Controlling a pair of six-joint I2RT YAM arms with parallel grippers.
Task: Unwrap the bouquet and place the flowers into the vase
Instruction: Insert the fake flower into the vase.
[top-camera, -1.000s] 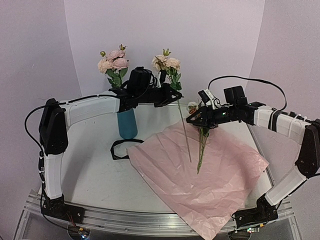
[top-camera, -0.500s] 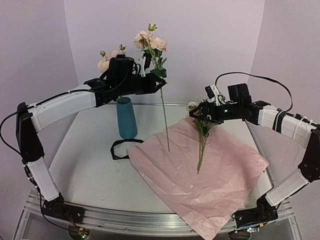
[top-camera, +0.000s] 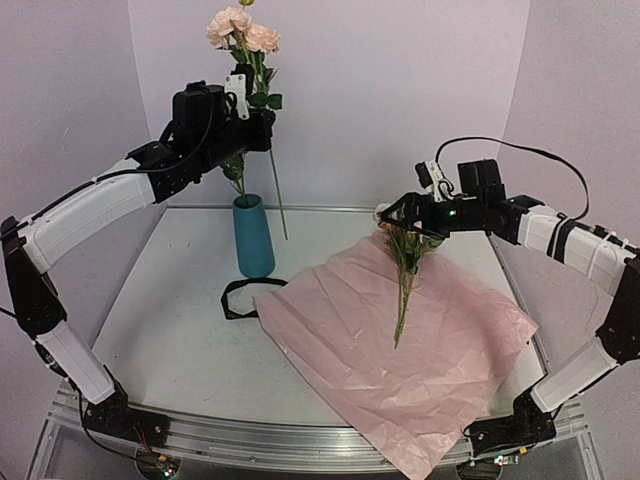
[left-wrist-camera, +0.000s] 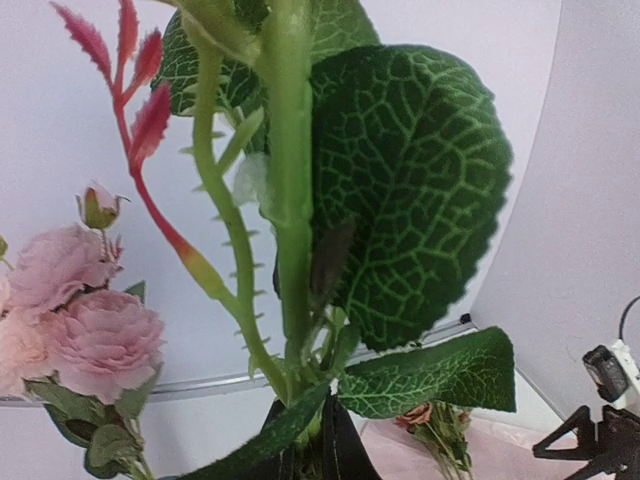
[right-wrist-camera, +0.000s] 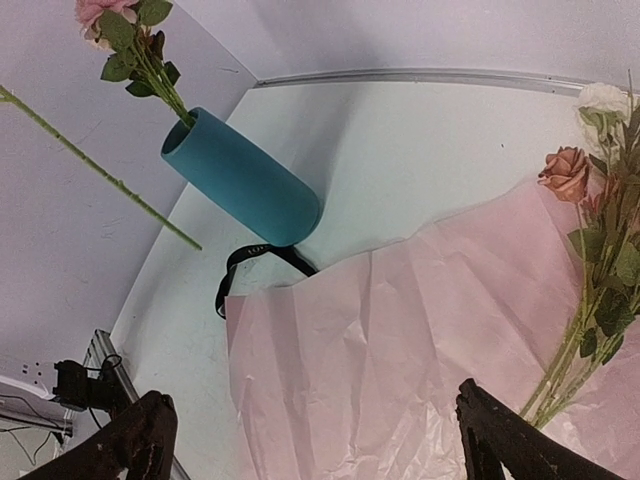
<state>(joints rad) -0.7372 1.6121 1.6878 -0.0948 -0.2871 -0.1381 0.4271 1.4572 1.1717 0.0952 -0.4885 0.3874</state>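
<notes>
Teal vase (right-wrist-camera: 245, 180) holds a leafy pink rose sprig (right-wrist-camera: 132, 42).

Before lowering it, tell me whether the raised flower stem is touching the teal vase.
Apart. The right wrist view shows the raised flower stem ending beside the teal vase, with a plain gap between them.

Raised high at far left with the left hand (top-camera: 260, 122) clamped shut on a flower stem (top-camera: 279, 200); stretched level at right with the right hand (top-camera: 392, 215) spread wide.
</notes>
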